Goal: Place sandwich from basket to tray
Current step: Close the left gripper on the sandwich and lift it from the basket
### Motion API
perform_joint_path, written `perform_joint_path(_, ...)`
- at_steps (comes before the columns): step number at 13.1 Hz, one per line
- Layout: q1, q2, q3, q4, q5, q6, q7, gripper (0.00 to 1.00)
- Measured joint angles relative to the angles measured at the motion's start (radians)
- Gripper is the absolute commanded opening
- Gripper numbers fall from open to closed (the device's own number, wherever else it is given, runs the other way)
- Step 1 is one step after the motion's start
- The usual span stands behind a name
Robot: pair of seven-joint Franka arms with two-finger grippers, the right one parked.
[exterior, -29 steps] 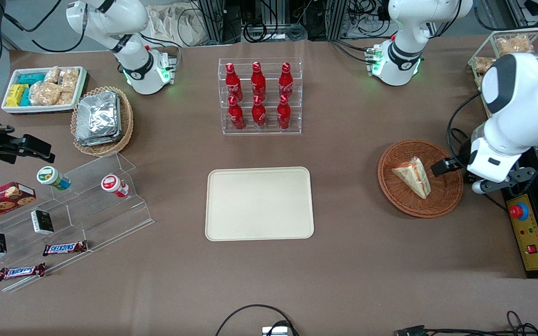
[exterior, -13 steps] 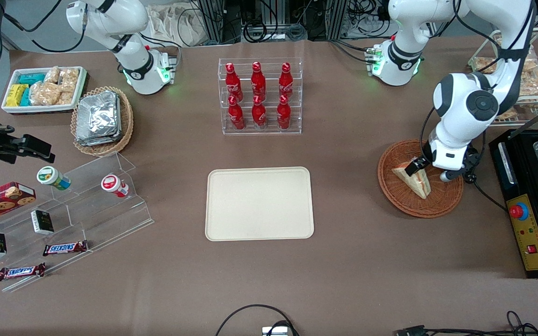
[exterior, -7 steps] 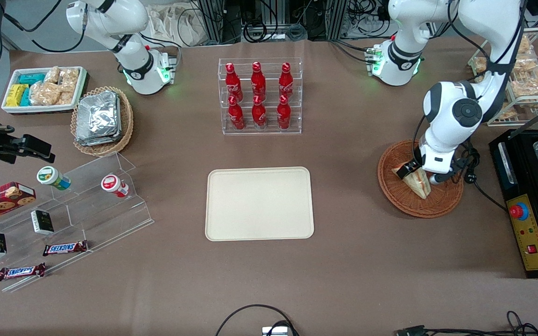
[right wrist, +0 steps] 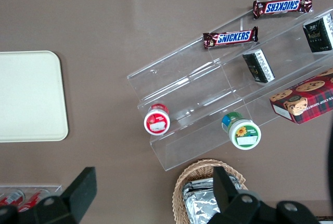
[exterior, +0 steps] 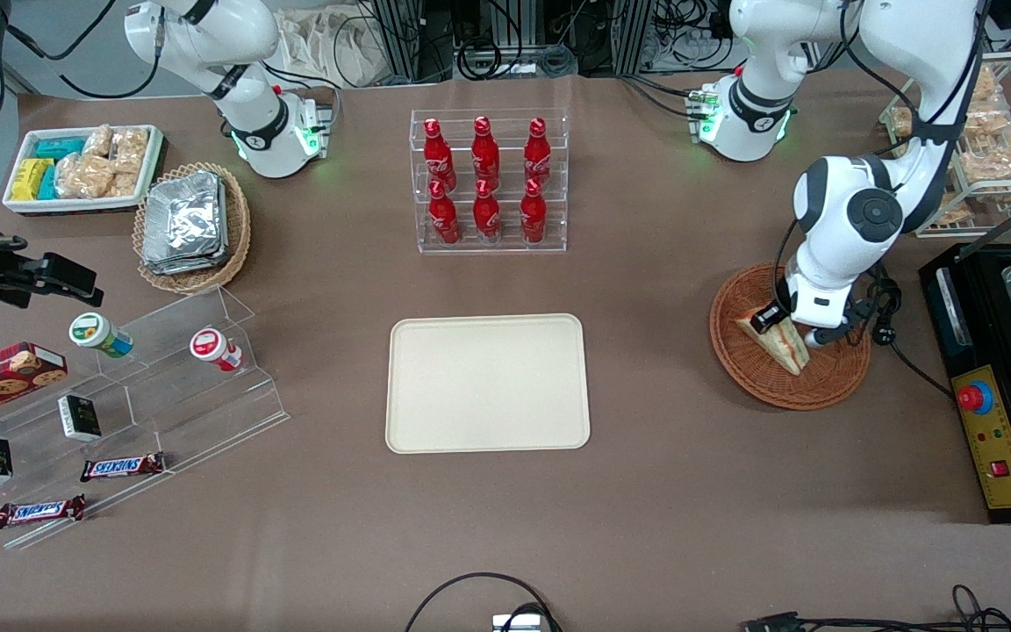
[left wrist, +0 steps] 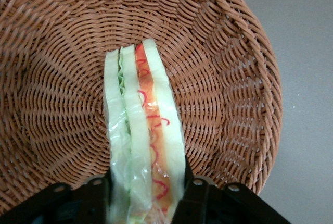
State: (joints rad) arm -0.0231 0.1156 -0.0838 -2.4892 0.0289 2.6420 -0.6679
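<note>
Basket (left wrist: 218, 52) holds sandwich (left wrist: 143, 135) between gripper (left wrist: 147, 193) fingers.

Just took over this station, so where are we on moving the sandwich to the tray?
Early stage. Reaching looks done: the gripper is down in the basket, its fingers on either side of the sandwich. The grasp itself is in hand; whether the fingers already clamp it, I cannot tell. The sandwich lies in the basket, unlifted. Left: lift, carry and set it on the tray, which holds nothing.
</note>
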Motion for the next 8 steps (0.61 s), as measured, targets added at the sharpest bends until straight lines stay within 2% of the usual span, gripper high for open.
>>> perform_joint_path(5, -0.001, -0.013, -0.001, 0.004, 0.005, -0.015, 0.033, 0.19)
perform_joint_path(8, -0.004, -0.082, -0.006, 0.012, 0.017, -0.065, 0.083, 0.19)
